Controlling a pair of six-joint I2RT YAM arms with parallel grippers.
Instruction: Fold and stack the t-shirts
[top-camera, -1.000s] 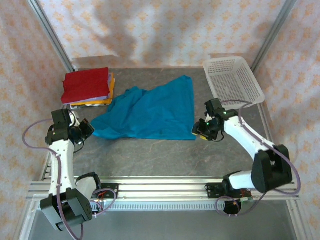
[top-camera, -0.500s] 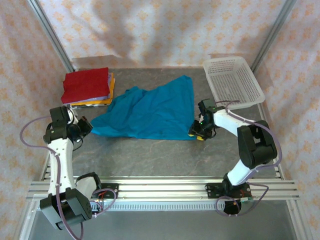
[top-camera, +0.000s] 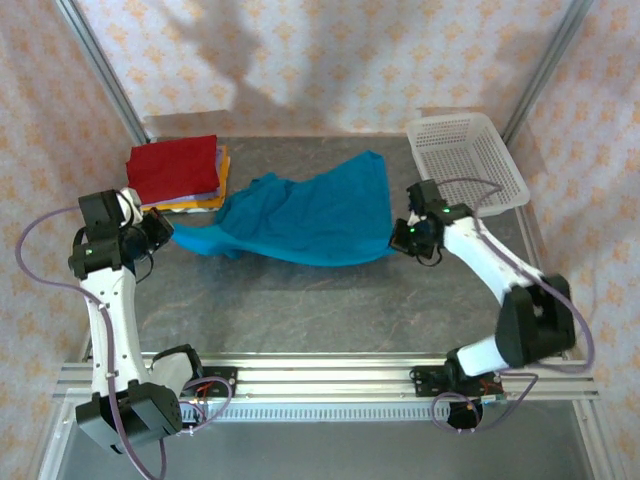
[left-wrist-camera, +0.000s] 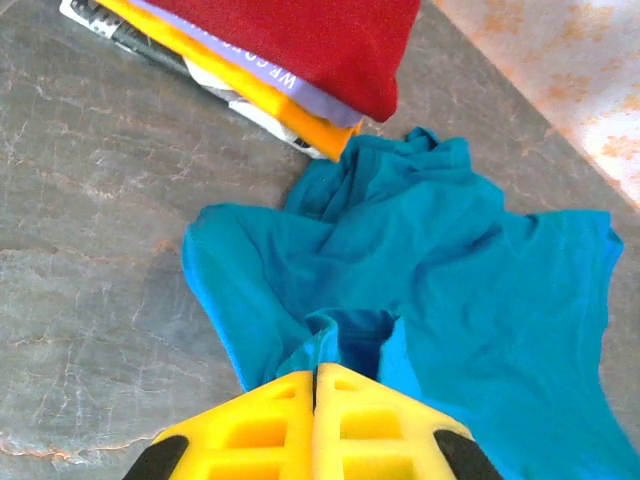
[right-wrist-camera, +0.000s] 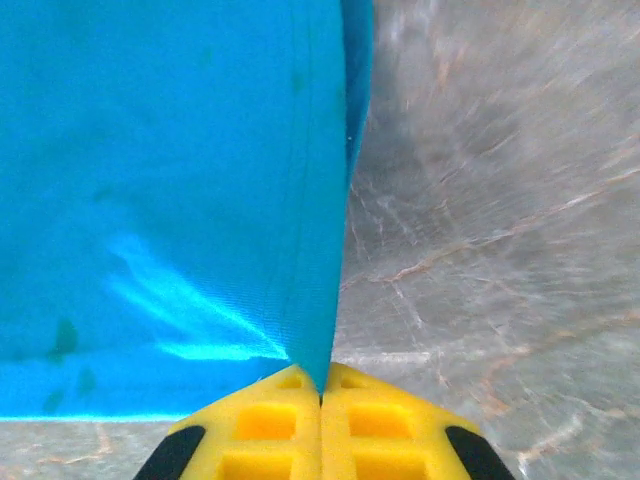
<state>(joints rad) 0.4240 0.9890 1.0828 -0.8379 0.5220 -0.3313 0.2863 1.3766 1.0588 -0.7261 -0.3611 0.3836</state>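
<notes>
**Teal shirt gripped at both ends by two clenched hands**

The left hand (top-camera: 163, 230) is clenched on the teal-blue t-shirt (top-camera: 305, 212). In the left wrist view its yellow fingers (left-wrist-camera: 260, 425) are seen pressed together, with a fold of the teal cloth caught at their tips. From that grip the shirt is spread away across the grey surface (top-camera: 320, 310), bunched and creased close to the hand and smoother farther off.

Just beyond the bunched cloth, at the back left of the surface, a stack of folded shirts is seen. A red t-shirt (top-camera: 173, 167) is laid on top, a purplish t-shirt (left-wrist-camera: 300, 88) under it, and an orange t-shirt (left-wrist-camera: 235, 85) below that. A crumpled part of the teal shirt is found just beside the stack's near corner; whether the two touch cannot be told.

The right hand (top-camera: 404, 240) is clenched on the same shirt at its opposite end. In the right wrist view the fingers (right-wrist-camera: 265, 425) are shut tight, and an edge of the cloth is pinched between their tips. The cloth is spread up and to the left from them, with bare surface to its right.

Between the two hands the shirt's near edge is strung in a shallow sagging curve, and a shadow is cast on the surface beneath it. The far corner of the shirt is pointed toward the back of the surface.

A white perforated basket (top-camera: 465, 160) is placed at the back right corner, behind the right hand and apart from the shirt.
</notes>
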